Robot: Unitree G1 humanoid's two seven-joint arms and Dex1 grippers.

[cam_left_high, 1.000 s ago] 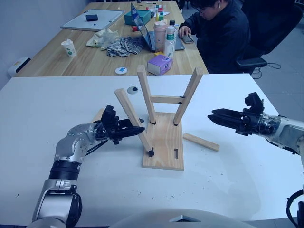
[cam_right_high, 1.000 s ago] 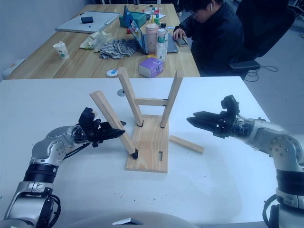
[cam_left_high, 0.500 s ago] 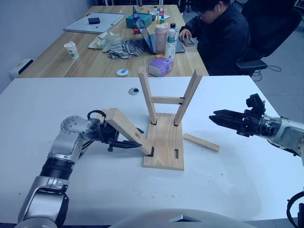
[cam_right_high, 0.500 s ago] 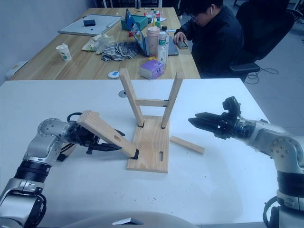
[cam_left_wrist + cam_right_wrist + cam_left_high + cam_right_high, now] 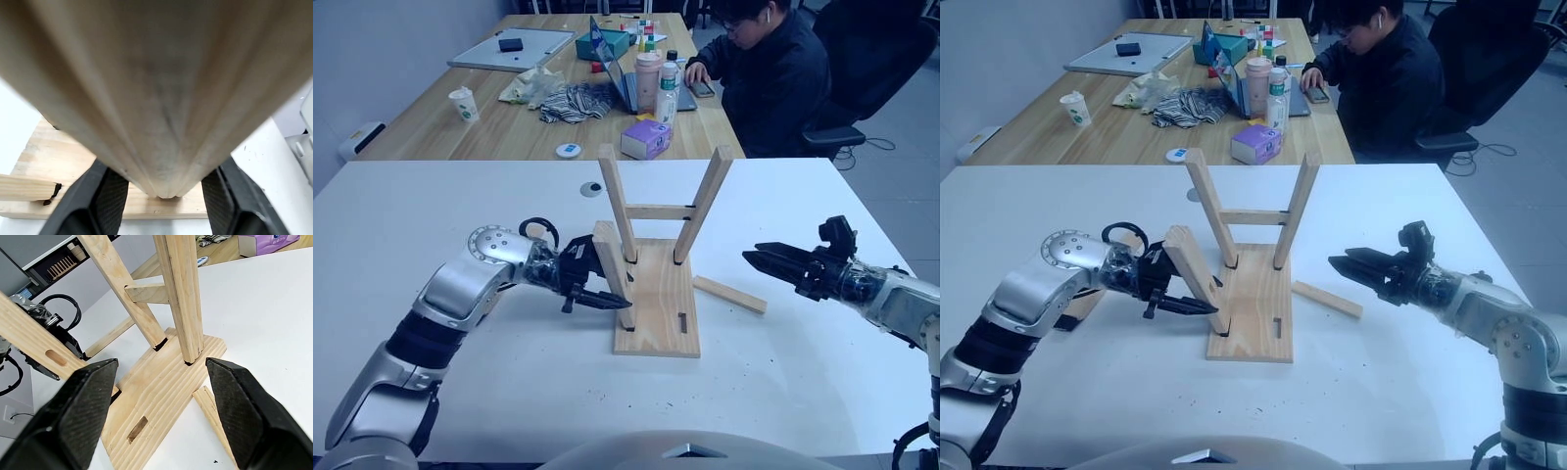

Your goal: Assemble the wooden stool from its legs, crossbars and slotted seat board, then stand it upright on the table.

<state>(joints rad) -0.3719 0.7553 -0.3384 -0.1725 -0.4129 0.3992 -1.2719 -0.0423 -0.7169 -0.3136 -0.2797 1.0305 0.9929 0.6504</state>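
Wooden leg [image 5: 610, 262] blocks the left wrist view, so whether its foot sits in the seat board's [image 5: 658, 311] near-left slot is unclear. The left gripper [image 5: 602, 290] clamps this tilted leg between its fingers [image 5: 110, 196]. The pale board lies mid-table [image 5: 509, 392], with two upright legs [image 5: 617, 201] and a joined crossbar [image 5: 658, 211] at its far end. The right gripper [image 5: 756, 257], partly open, hovers beside a loose bar [image 5: 729, 294].
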